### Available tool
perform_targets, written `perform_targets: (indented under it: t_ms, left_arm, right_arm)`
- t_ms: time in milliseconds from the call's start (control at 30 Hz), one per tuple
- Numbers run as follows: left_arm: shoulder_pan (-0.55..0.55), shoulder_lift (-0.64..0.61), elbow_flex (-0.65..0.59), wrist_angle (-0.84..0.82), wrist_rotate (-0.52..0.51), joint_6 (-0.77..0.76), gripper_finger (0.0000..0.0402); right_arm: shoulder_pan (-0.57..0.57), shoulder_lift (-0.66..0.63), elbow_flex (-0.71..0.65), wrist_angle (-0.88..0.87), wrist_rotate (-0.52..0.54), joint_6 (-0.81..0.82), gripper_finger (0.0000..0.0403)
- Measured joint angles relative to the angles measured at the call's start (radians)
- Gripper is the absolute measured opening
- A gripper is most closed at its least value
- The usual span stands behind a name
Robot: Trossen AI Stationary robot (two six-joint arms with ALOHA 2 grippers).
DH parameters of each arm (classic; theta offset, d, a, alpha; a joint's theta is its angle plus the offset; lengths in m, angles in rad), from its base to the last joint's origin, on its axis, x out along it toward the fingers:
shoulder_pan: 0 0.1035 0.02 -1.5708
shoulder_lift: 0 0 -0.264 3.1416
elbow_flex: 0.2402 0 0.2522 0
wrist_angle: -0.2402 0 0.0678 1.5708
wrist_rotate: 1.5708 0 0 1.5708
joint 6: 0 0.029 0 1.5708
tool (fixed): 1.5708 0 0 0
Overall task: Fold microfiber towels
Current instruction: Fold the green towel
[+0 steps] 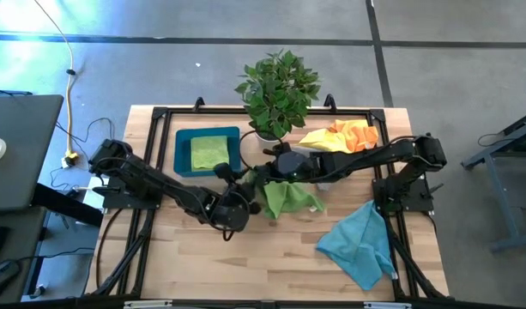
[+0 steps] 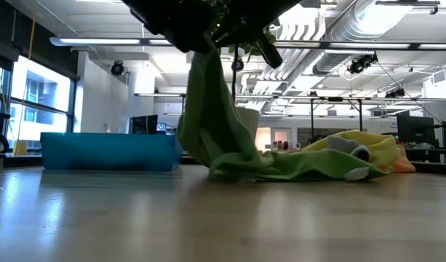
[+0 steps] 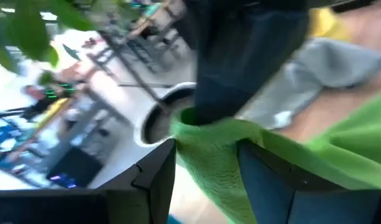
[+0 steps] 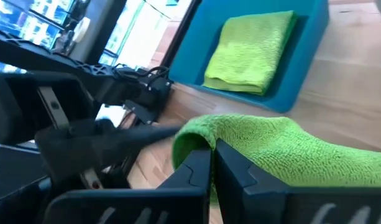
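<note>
high view: both arms meet mid-table over a lime green towel (image 1: 290, 199), part lifted, part bunched on the wood. left gripper (image 1: 243, 184) comes from the left side, right gripper (image 1: 267, 174) from the right, both at the towel's raised edge; finger detail is hidden here by the arms. a second lime towel, folded (image 1: 209, 152), lies in the blue tray (image 1: 183, 159) at the back left. teal-blue towel (image 1: 361, 243) lies crumpled near the front right, well apart. orange towel (image 1: 355, 134) and yellow towel (image 1: 319, 138) are heaped at the back right, beside the potted plant (image 1: 278, 93).

low view adds what the top misses: the green towel hangs as a drape from the right gripper and trails onto the table, with the tray behind to the left.

left wrist view shows its two dark fingers (image 3: 154, 180) parted with green cloth bunched between them, but it does not hold the towel; a grey towel (image 3: 321, 68) lies on the table behind, mostly hidden from above.

right wrist view shows its fingers (image 4: 196, 174) pressed together, pinching the towel's edge, with the tray and folded towel beyond.
</note>
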State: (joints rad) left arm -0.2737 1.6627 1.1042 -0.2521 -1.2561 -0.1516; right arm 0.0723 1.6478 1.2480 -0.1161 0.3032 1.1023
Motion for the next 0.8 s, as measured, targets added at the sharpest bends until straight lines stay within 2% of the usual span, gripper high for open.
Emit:
perform_targets:
  t_ms: [167, 333, 433, 633, 700, 800]
  left_arm:
    - [0.011, 0.000, 0.001, -0.050, -0.012, 0.032, 0.0161]
    - [0.009, 0.000, 0.001, -0.153, 0.000, -0.011, 0.0161]
    - [0.004, 0.000, 0.001, -0.205, 0.086, -0.066, 0.0161]
    - [0.003, 0.000, 0.001, -0.220, 0.424, -0.175, 0.0161]
    - [0.003, 0.000, 0.001, -0.192, 0.466, -0.184, 0.0161]
    - [0.004, 0.000, 0.001, -0.123, 0.470, -0.156, 0.0161]
  right_arm:
    - [0.000, 0.000, 0.000, 0.005, -0.028, -0.009, 0.0000]
    - [0.002, 0.000, 0.000, -0.059, -0.040, -0.034, 0.0000]
    - [0.002, 0.000, 0.000, -0.108, -0.031, -0.075, 0.0000]
    - [0.007, 0.000, 0.000, -0.223, 0.081, -0.055, 0.0000]
    - [0.010, 0.000, 0.000, -0.258, 0.098, -0.012, 0.0000]
    - [0.018, 0.006, 0.000, -0.304, 0.113, 0.039, 0.0000]
